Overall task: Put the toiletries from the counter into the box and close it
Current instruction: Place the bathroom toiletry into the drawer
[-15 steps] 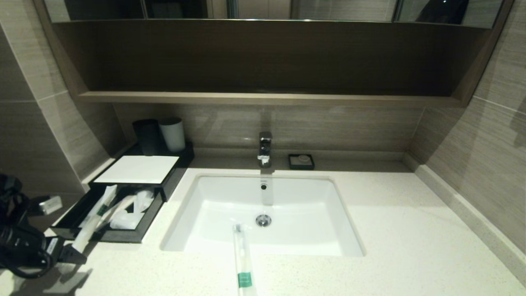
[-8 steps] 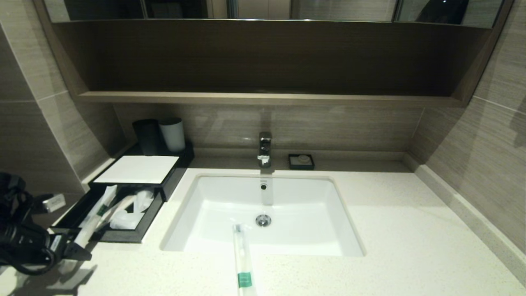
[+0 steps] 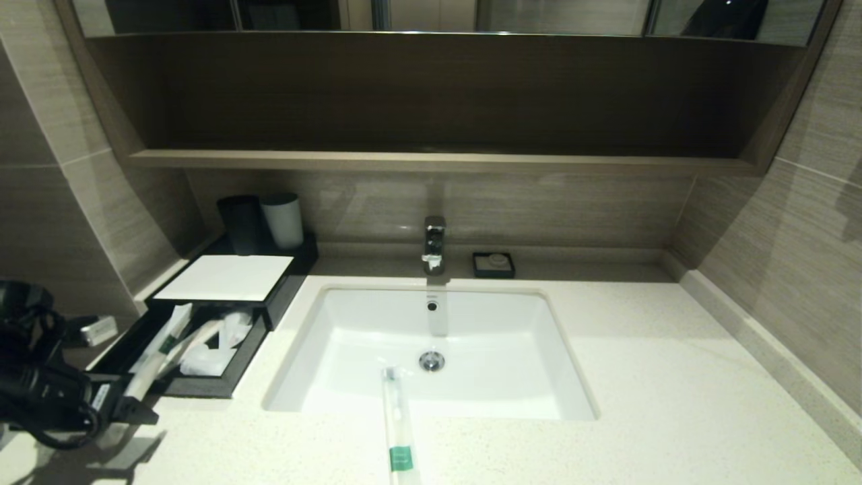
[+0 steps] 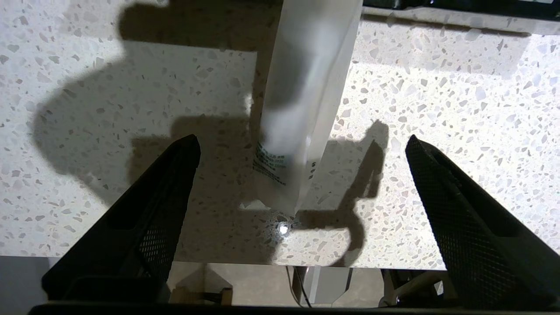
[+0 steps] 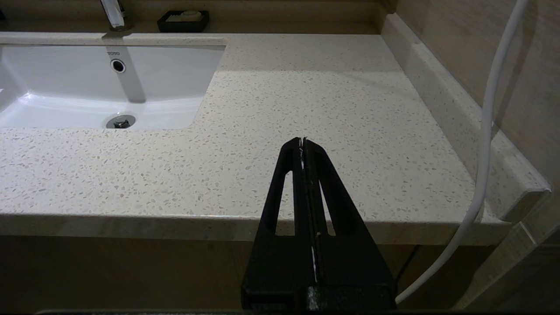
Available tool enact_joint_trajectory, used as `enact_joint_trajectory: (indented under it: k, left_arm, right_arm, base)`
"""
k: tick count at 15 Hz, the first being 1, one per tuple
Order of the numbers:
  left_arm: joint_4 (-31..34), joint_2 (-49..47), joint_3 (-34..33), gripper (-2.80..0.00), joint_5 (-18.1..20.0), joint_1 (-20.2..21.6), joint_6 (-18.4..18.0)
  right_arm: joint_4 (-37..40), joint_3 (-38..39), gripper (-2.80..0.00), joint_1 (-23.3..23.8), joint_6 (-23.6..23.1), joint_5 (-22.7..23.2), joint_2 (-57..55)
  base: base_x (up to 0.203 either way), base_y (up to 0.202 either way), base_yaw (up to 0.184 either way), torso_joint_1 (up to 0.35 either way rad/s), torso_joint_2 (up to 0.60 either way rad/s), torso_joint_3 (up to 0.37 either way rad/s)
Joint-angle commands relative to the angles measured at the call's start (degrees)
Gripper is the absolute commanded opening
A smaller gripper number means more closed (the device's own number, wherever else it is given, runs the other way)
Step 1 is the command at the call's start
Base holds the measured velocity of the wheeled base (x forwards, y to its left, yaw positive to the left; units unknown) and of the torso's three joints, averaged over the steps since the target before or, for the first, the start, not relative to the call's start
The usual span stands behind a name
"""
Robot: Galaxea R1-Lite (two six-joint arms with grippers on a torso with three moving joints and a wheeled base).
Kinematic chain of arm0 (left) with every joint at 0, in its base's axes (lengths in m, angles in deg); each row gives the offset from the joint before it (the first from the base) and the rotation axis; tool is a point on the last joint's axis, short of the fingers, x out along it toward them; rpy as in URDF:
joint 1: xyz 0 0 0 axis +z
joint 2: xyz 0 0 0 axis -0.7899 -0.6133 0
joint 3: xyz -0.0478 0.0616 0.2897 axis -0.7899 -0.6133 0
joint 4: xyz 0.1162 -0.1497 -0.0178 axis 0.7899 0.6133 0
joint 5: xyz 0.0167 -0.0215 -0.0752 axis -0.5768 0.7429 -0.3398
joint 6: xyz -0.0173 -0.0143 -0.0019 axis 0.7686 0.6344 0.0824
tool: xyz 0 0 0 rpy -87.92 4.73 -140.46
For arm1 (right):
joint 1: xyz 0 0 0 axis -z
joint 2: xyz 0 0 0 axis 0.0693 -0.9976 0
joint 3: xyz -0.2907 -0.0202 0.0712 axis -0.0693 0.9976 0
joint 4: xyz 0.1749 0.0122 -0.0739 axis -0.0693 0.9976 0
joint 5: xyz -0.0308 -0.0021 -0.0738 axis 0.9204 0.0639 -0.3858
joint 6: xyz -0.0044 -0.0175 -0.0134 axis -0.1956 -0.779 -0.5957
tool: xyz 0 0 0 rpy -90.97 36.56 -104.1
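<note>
Wrapped sticks (image 3: 158, 360) poke from the black box's (image 3: 222, 277) open drawer; another (image 3: 399, 431) overhangs the sink.

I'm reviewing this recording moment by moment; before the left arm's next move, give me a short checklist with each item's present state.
1. Left gripper open: ok, jaws spread wide with nothing between them but air around the wrapped stick.
2. That stick fully in the drawer: not ok, its near end sticks out over the drawer's front edge above the counter.
3. All toiletries off the counter: not ok, the green-banded stick lies at the sink's front edge.
4. Drawer closed: not ok, it stands pulled out of the box.
5. Right gripper out of the way: ok, shut, parked at the counter's right front edge.
</note>
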Motion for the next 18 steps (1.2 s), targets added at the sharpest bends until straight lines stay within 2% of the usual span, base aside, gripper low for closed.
enact_joint_trajectory:
  k: [1,18]
  left_arm:
    - [0.1,-0.2,-0.1,0.0,0.1,-0.2,-0.1]
    - [0.0,-1.6,-0.1,0.0,-0.2,-1.3,-0.1]
  right_arm:
    - [0.0,0.1,-2.8,0.0,0.0,0.0,0.0]
    - [0.0,0.1,-2.8,0.0,0.0,0.0,0.0]
  base:
    - [0.0,0.0,0.0,0.0,0.0,0.0]
    - [0.0,0.0,0.0,0.0,0.0,0.0]
